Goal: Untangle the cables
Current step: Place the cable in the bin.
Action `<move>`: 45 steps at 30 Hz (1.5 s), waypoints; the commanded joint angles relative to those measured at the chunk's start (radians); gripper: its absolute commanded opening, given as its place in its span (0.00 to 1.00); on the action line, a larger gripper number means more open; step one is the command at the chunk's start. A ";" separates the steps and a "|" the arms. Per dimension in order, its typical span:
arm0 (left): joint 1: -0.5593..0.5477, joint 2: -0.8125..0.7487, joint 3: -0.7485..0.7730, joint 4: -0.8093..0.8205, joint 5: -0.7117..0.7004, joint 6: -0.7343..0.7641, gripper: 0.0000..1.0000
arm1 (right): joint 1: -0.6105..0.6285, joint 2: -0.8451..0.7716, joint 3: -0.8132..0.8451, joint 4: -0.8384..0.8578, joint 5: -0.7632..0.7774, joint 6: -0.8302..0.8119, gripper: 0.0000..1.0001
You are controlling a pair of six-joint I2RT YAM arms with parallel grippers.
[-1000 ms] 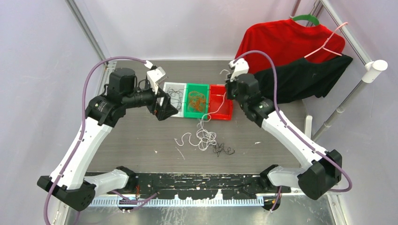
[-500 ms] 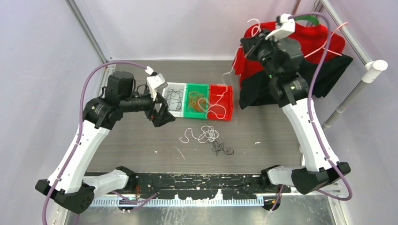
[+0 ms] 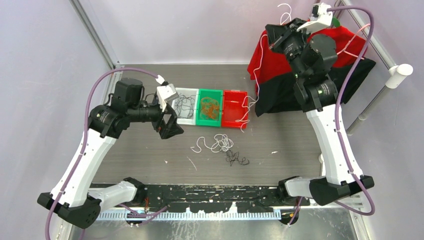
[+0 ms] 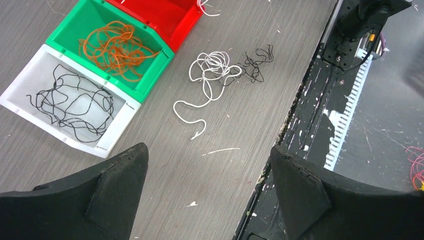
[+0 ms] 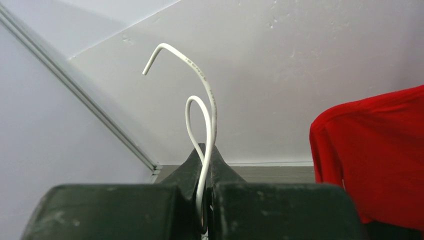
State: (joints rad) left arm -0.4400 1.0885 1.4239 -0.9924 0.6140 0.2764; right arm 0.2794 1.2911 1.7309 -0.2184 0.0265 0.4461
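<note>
My right gripper [image 3: 272, 45] is raised high at the back right, shut on a white cable [image 5: 206, 131]. The cable [image 3: 256, 70] hangs from it down to the red bin [image 3: 233, 108], its tail draped over the bin's right edge. A white cable coil [image 3: 218, 143] and a small black cable tangle [image 3: 236, 159] lie on the table; both show in the left wrist view, white [image 4: 210, 70] and black [image 4: 256, 62]. My left gripper [image 3: 170, 125] is open and empty, left of the bins; in its own view [image 4: 207, 192] it is above bare table.
Three bins stand in a row: a white bin [image 3: 185, 105] with black cables [image 4: 70, 102], a green bin [image 3: 210, 106] with orange cables [image 4: 117, 47], and the red bin. A red shirt [image 3: 300, 47] and a black garment [image 3: 340, 80] hang at the back right.
My right gripper rose from the red bin up and to the back right, pulling the white cable out of the pile. My left gripper drew back slightly to the left.
</note>
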 commanded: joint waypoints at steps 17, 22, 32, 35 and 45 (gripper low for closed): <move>0.006 -0.054 0.006 -0.019 0.011 0.063 0.89 | 0.000 0.132 0.071 0.126 0.000 0.043 0.01; 0.007 -0.059 0.007 -0.014 0.014 0.057 0.89 | -0.001 0.161 0.122 0.138 -0.004 0.069 0.01; 0.007 -0.067 0.018 -0.011 0.022 0.061 0.89 | -0.001 0.103 0.164 0.242 -0.026 0.085 0.01; 0.007 -0.066 0.019 -0.009 0.025 0.058 0.89 | -0.001 0.092 0.186 0.232 -0.027 0.063 0.01; 0.007 -0.073 0.019 -0.004 0.019 0.055 0.90 | 0.000 0.095 0.164 0.231 -0.061 0.079 0.01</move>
State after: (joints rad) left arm -0.4381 1.0382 1.4189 -1.0145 0.6144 0.3256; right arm 0.2794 1.3960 1.8801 -0.0315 -0.0067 0.5148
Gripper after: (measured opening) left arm 0.902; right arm 0.048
